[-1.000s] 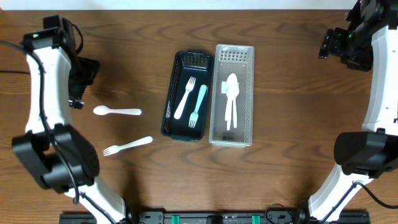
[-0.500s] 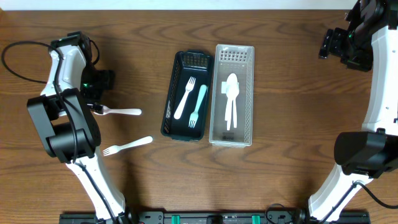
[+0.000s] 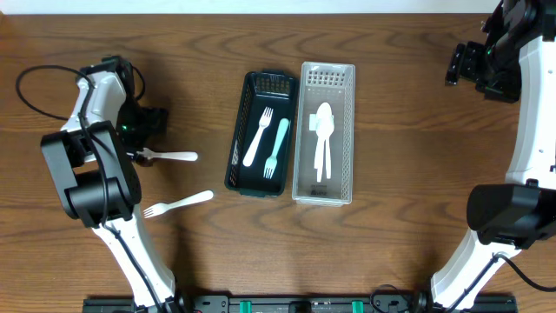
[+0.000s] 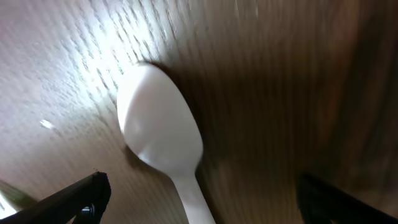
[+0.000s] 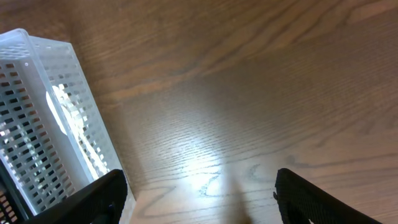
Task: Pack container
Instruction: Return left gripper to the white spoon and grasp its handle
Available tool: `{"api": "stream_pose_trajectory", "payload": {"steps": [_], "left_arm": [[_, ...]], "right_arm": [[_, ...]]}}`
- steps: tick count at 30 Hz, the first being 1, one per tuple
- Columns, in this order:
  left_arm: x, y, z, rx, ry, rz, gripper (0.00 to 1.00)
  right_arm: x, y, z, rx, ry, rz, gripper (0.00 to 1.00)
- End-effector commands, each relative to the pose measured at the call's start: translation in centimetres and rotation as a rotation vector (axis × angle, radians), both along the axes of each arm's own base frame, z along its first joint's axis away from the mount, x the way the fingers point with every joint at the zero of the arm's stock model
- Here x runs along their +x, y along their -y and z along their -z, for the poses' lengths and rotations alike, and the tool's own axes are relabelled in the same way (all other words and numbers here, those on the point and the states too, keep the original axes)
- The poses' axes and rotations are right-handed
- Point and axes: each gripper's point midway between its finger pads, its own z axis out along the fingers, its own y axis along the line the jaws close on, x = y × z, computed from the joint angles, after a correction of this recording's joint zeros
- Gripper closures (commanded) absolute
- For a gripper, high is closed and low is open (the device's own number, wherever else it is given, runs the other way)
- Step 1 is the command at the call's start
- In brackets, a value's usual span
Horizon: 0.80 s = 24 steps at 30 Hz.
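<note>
My left gripper (image 4: 200, 196) is wide open and holds nothing. It hangs low over the white spoon (image 4: 160, 132), which lies on the table (image 3: 391, 252) left of the dark bin (image 3: 235, 149). A white fork (image 3: 178, 203) lies nearer, apart from the spoon. The dark bin holds two forks (image 3: 258, 139). The clear bin (image 3: 348, 130) touching it holds spoons (image 3: 323, 139). My right gripper (image 5: 199, 205), far right, is open and empty.
</note>
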Motion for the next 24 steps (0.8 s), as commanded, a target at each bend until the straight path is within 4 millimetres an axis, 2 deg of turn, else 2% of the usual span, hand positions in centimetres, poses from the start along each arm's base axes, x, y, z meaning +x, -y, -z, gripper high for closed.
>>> {"api": "stream_pose_trajectory", "payload": {"steps": [1,10,17,24], "left_arm": [[-0.7,0.0,0.8,-0.01,-0.017,0.029,0.02],[-0.1,-1.3,1.0,-0.009,0.024,0.077,0.02],[-0.1,-1.2,1.8,-0.021,0.041,0.095,0.02],[-2.0,-0.3,4.0,-0.053,0.01,0.091,0.02]], "right_arm": [[-0.3,0.0,0.1,-0.003,-0.01,-0.005,0.21],[-0.3,0.0,0.1,-0.003,-0.011,-0.005,0.21],[-0.3,0.0,0.1,-0.003,-0.01,-0.005,0.21],[-0.2,0.0,0.0,-0.003,-0.008,-0.005,0.21]]}}
